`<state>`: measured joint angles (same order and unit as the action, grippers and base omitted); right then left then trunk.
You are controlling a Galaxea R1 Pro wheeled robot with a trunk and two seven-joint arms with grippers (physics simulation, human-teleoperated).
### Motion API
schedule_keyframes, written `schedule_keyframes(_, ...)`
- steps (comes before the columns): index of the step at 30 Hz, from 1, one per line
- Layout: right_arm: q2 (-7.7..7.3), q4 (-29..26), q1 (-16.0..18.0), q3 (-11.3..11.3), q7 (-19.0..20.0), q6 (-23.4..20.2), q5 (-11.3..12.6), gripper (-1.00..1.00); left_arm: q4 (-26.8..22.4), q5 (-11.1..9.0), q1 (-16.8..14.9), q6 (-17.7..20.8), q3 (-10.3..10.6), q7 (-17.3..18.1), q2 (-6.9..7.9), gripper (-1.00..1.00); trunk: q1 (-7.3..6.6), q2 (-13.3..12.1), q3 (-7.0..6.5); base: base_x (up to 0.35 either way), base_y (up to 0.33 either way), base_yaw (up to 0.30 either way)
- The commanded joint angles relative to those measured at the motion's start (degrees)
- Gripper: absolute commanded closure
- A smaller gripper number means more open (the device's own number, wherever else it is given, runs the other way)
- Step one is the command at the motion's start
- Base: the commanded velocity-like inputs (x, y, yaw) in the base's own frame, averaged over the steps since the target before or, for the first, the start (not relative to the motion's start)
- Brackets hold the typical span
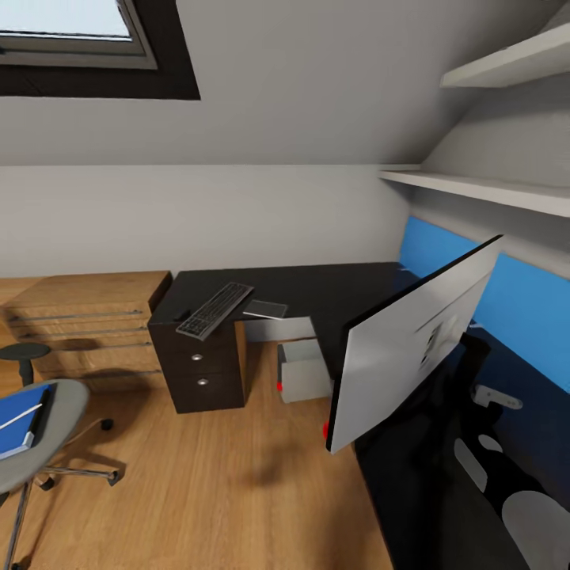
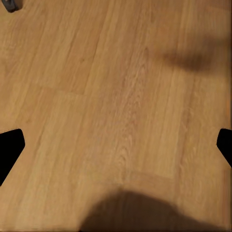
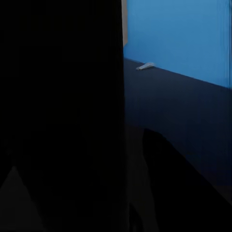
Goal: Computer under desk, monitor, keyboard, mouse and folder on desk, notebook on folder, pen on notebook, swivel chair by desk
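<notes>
**On the black desk, a tilted monitor**

On the black L-shaped desk [image 1: 317, 289] with its blue back panel, the large flat monitor [image 1: 412, 344] leans steeply over the near wing. The slim silver-grey keyboard [image 1: 214, 310] overhangs the desk's drawer unit, beside a thin dark grey notebook [image 1: 265, 309]. The light grey computer tower [image 1: 303, 370] stands beneath the desk. Left of the desk, the grey swivel chair [image 1: 59, 416] carries the bright blue folder [image 1: 17, 419] and white pen [image 1: 20, 417]. The left gripper [image 2: 116, 145] hangs spread over wooden floor [image 2: 116, 87]; the right gripper's state I cannot tell.

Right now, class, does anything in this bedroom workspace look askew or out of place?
Yes. The monitor leans steeply, jutting past the desk edge. The keyboard lies diagonally, overhanging the desk's corner. The folder sits on the swivel chair.
</notes>
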<state>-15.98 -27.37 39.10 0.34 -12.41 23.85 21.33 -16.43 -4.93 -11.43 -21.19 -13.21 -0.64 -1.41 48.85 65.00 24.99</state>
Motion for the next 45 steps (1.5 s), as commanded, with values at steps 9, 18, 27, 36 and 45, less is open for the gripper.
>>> schedule_keyframes(9,-0.02,0.1,0.0,0.4,-0.2,0.3,1.0,1.00,0.0,-0.5,0.0,-0.2,0.1,-0.1,0.01,-1.00,-0.01,0.0,0.07,-0.060,-0.125,0.000)
schedule_keyframes(18,-0.02,0.1,0.0,0.5,-0.2,0.3,0.9,1.00,0.0,-0.5,0.0,-0.2,0.1,-0.1,0.08,-1.00,-0.01,0.0,0.07,-0.005,-0.102,0.000)
schedule_keyframes(27,-0.02,0.1,0.0,0.5,-0.2,0.3,0.9,1.00,0.0,-0.5,0.0,-0.2,0.1,-0.1,0.09,-1.00,-0.01,0.0,0.07,0.000,-0.045,0.000)
schedule_keyframes(36,-0.02,0.1,0.0,0.5,1.3,0.3,0.8,1.00,0.0,-0.5,0.0,-0.2,0.1,-0.1,0.09,-1.00,-0.01,0.0,0.07,0.000,-0.002,0.000)
schedule_keyframes(45,-0.02,0.1,0.0,0.5,3.3,0.3,0.8,1.00,0.0,-0.5,0.0,-0.2,0.2,-0.1,0.06,-1.00,-0.01,0.0,0.07,0.000,0.000,0.000)
